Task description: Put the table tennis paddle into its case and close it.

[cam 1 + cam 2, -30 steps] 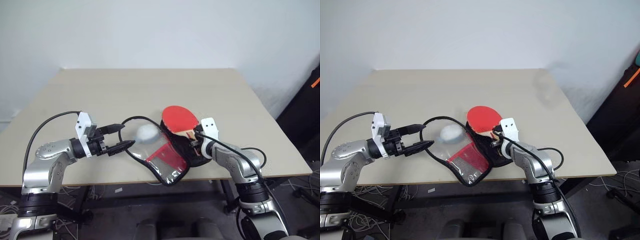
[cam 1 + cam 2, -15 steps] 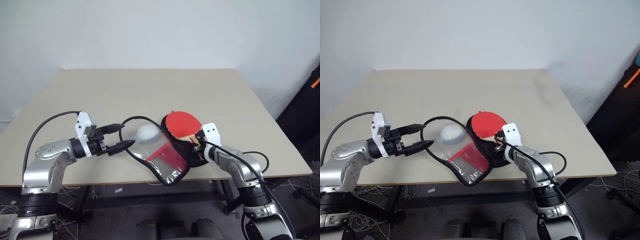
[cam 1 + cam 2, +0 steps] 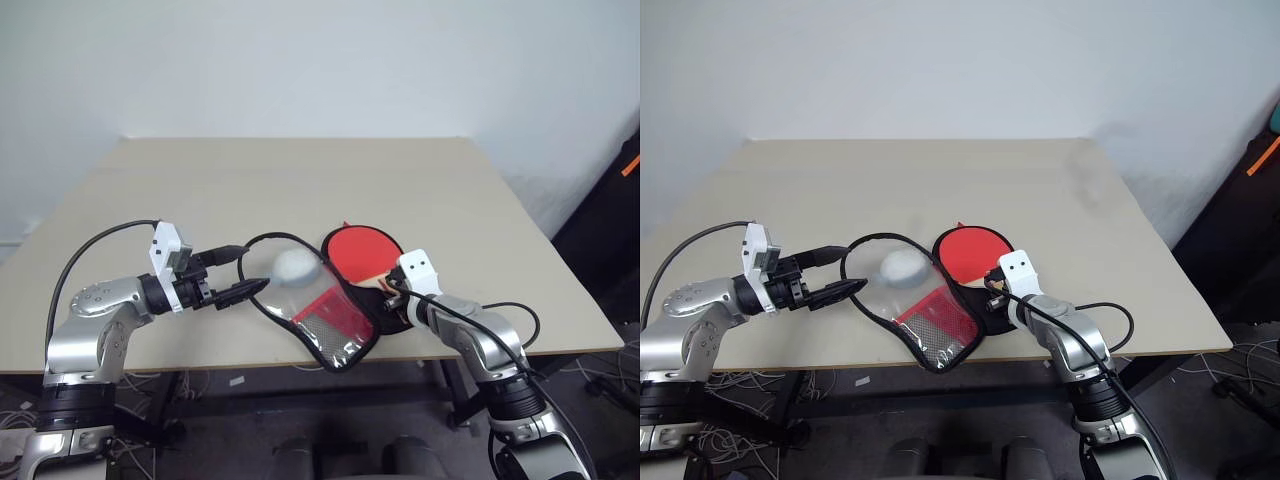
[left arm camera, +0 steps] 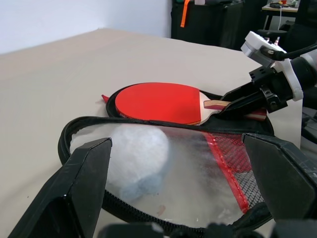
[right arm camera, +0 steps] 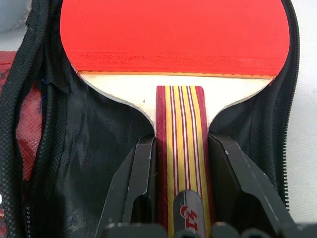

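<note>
Beige table (image 3: 300, 180): right pincer (image 5: 182, 166) clamps the paddle (image 3: 362, 249) over the case (image 3: 318, 312)'s black half for insertion; left pincer (image 3: 238, 272) gapes beside its flap.

My arms: silver metal, black joints, white wrist boxes

Both my arms are brushed silver shells with black bands at the joints. Each wrist carries a small white camera housing; the one above my right gripper (image 3: 392, 287) shows two dark dots on its face. A black cable loops from each wrist back along the arm. My left gripper (image 3: 245, 270) has two long black fingers tapering to points. Up close, my right fingers (image 5: 138, 183) are matte black, flat-sided and angular, rising from a black base.
</note>
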{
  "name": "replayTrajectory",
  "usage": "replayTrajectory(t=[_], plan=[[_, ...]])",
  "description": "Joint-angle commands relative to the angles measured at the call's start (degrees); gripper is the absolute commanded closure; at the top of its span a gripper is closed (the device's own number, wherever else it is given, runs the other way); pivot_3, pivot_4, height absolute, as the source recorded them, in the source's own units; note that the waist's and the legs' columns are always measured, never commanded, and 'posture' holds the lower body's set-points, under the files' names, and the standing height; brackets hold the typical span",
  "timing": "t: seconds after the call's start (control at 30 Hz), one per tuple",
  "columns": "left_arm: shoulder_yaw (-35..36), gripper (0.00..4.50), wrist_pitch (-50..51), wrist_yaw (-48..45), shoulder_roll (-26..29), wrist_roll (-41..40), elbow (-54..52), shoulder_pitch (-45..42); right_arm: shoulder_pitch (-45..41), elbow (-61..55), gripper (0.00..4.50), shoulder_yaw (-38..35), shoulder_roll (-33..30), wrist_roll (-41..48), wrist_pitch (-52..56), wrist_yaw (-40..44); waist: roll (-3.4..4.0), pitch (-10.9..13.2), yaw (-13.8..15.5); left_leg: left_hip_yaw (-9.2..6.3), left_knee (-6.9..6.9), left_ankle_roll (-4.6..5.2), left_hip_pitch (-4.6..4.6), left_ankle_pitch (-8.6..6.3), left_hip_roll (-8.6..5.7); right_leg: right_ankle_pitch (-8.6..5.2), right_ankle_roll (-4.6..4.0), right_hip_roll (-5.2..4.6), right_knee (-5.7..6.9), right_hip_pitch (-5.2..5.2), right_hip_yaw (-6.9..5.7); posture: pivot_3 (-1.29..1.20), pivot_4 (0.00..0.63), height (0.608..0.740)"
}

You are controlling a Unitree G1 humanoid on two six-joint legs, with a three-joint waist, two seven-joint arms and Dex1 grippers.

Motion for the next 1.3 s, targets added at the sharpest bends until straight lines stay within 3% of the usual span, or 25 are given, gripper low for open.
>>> replayTrajectory(t=[0.03,0.2,0.53,0.73,0.93,1.07,1.3], plan=[[0.7,0.00,-1.0,-0.3,1.0,0.1,-0.5,-1.6,-0.8,0.7,3.39,-0.2,1.1,-0.2,0.5,-0.3,0.00,0.0,0.0,0.00,0.00,0.00,0.00,0.00,0.00,0.00,0.00,0.00,0.00,0.00,0.00,0.00,0.000,0.740],[0.6,0.00,-0.9,-0.2,0.9,0.2,-0.6,-1.7,-1.6,2.0,3.39,-0.3,2.2,-0.8,0.8,-0.4,-0.03,0.0,-0.1,0.02,-0.02,-0.01,0.08,0.00,0.03,0.00,0.00,0.01,0.01,0.00,0.00,0.00,0.000,0.740],[1.3,0.00,-1.3,-0.4,1.4,0.1,-0.3,-0.8,-1.9,-3.9,0.05,-2.3,0.2,2.0,3.1,4.0,-0.01,0.0,0.0,0.03,-0.02,-0.02,0.07,-0.01,0.04,-0.01,-0.01,0.01,0.00,-0.02,-0.01,0.00,0.000,0.740],[3.0,0.00,-1.1,-2.4,4.0,-1.0,-0.1,0.6,-2.4,-16.2,0.05,-10.9,-7.2,12.4,7.9,14.3,-0.01,0.0,0.0,0.03,-0.03,-0.02,-0.01,-0.01,0.03,-0.02,0.01,-0.01,-0.02,-0.03,-0.01,0.00,0.000,0.740],[4.0,0.00,-0.3,-5.6,6.7,-1.0,4.1,1.7,-0.8,-19.2,0.05,-18.1,-21.5,17.9,3.6,25.4,0.02,0.0,0.1,0.03,-0.04,-0.23,0.05,-0.14,0.04,-0.17,0.09,-0.05,-0.14,-0.05,-0.05,0.00,0.000,0.740],[2.6,0.90,-1.3,-4.9,4.9,0.7,9.5,1.3,-1.0,-13.9,0.00,-21.9,-29.3,17.4,-1.7,29.3,0.04,0.0,0.1,0.05,-0.03,-0.24,0.06,-0.15,0.03,-0.17,0.08,-0.06,-0.15,-0.05,-0.05,0.00,0.000,0.740],[-1.1,3.43,-3.3,1.2,-2.1,4.3,11.2,-1.3,1.1,-13.8,0.00,-22.9,-37.8,18.3,-7.0,36.0,-0.03,0.1,0.2,0.04,0.01,-0.16,0.03,-0.11,0.01,-0.17,0.09,-0.06,-0.15,0.00,-0.05,0.00,0.000,0.740]])
